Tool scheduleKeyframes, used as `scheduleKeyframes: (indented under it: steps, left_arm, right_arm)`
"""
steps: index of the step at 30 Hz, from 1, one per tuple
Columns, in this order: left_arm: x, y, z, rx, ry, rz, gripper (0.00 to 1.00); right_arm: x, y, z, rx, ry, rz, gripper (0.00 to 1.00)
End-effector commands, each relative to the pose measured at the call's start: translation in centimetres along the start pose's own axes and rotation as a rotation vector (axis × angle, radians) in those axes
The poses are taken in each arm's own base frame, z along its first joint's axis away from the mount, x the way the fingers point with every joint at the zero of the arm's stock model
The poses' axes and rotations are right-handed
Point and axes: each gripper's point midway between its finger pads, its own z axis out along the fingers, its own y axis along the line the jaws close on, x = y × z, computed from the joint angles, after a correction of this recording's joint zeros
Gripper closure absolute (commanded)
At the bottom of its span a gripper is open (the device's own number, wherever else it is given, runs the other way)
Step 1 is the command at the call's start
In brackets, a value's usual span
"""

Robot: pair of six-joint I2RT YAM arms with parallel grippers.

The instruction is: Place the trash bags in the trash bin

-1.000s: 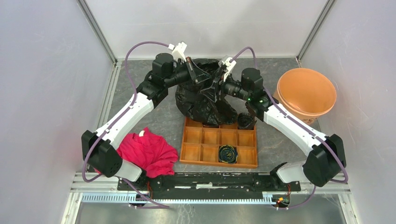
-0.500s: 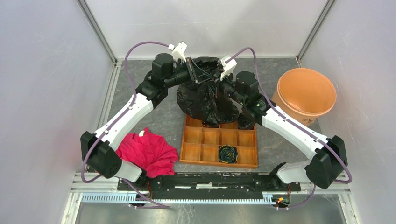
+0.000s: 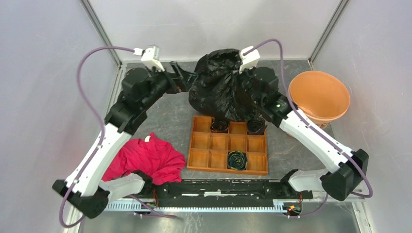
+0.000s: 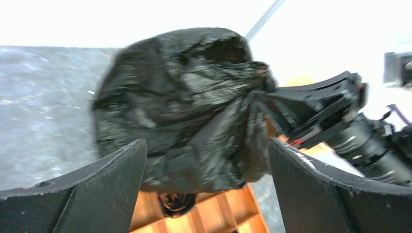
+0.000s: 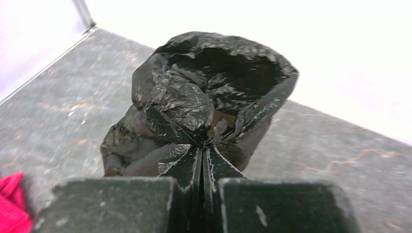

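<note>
One large, wrinkled black plastic-film trash bag [image 3: 221,90] is held by the worktop's far edge, short of the round terracotta plastic bin [image 3: 318,97] at the far-right corner. For carrying, the right gripper [image 5: 204,150] clenches its gathered film; the left gripper [image 4: 206,145] gapes, empty.

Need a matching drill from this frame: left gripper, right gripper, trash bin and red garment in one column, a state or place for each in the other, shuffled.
Column 1
1. left gripper
2. right gripper
3. trash bin
4. red garment

Column 2
A. at the right end of the table, nothing visible inside
B. shut, pinching the film of the black trash bag
C. lying near the left arm's base, left of the wooden tray
D. open, fingers spread wide

Pairs: 1-D, 2-B, 3-A, 4-C
</note>
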Motion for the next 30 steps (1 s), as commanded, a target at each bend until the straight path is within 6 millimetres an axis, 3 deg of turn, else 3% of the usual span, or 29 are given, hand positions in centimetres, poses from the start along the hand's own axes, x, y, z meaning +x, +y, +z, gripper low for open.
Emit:
scheduleKeyframes:
  steps: [1,6,9,12,16,21,30]
  left_arm:
    - [-1.5,4.7,-3.0,-0.223,-0.115,0.168,0.00]
    - [0.9,7.0,-2.9,-0.284,-0.071,0.217,0.00]
    - [2.1,7.6,-2.2,-0.283,-0.039,0.240,0.00]
    - [3.0,7.6,-1.6,-0.258,-0.016,0.250,0.00]
    - [4.2,7.4,-1.0,-0.220,0.008,0.255,0.00]
    - [5.1,7.5,-1.0,-0.228,0.018,0.286,0.00]
    - [5.8,7.7,-1.0,-0.228,0.025,0.285,0.00]
  right_arm:
    - [-8.6,-6.2,-4.5,0.239,-0.131,-0.061,1.00]
    - [-13.0,-13.3,-10.2,0.522,-0.165,-0.089,1.00]
    - [-16.3,-17.2,-15.4,0.746,-0.189,-0.130,1.00]
    - [-18.3,-19.7,-19.7,0.934,-0.173,-0.173,1.00]
    - [-19.1,-21.3,-23.8,1.091,-0.147,-0.188,1.00]
    - [-19.0,-22.0,-26.2,1.182,-0.123,-0.206,1.00]
    - [-17.9,-22.3,-25.6,1.226,-0.044,-0.245,1.00]
